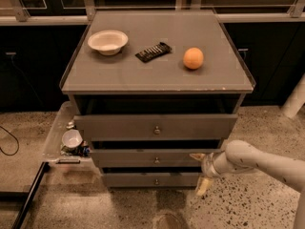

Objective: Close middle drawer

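The middle drawer (143, 158) is the low grey-brown front with a small round knob (156, 160), second in the cabinet's stack. It stands out a little, less far than the top drawer (119, 126) above it. My gripper (200, 171) is at the right end of the middle drawer's front, on a white arm coming in from the right. It is open and holds nothing. One fingertip (196, 155) is level with the drawer front and the other (203, 185) hangs lower, beside the bottom drawer (133, 179).
On the cabinet top (119, 75) are a white bowl (107, 41), a dark snack bar (153, 52) and an orange (193, 58). A clear bin (53, 137) with a cup (72, 139) sits on the floor at the left. A white post (295, 99) stands at the right.
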`<state>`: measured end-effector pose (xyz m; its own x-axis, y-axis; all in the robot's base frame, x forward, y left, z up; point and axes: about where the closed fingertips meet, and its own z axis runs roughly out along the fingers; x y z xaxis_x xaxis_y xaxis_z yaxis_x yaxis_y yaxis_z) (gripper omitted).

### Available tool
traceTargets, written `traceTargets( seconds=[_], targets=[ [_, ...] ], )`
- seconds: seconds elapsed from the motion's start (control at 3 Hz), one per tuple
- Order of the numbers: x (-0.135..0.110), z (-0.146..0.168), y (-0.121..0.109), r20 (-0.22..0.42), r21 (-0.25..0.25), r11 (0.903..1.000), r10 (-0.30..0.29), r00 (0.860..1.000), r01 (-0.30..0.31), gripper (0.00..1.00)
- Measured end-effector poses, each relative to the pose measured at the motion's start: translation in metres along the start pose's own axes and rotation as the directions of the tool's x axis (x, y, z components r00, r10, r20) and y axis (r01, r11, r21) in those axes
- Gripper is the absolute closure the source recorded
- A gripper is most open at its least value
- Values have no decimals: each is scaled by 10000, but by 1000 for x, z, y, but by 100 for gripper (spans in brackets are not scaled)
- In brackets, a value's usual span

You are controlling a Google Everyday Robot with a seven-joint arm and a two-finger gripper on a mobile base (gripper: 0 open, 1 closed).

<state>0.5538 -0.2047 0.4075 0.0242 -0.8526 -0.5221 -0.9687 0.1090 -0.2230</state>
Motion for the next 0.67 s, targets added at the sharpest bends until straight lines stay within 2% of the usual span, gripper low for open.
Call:
traceTargets(
  seconds=[0.33,0.67],
  targets=[
    [-12,-9,20,236,-261,9993,-279,9993,285,0],
    [-29,-33,59,378,-851,9943,-607,9974,638,0]
  ],
)
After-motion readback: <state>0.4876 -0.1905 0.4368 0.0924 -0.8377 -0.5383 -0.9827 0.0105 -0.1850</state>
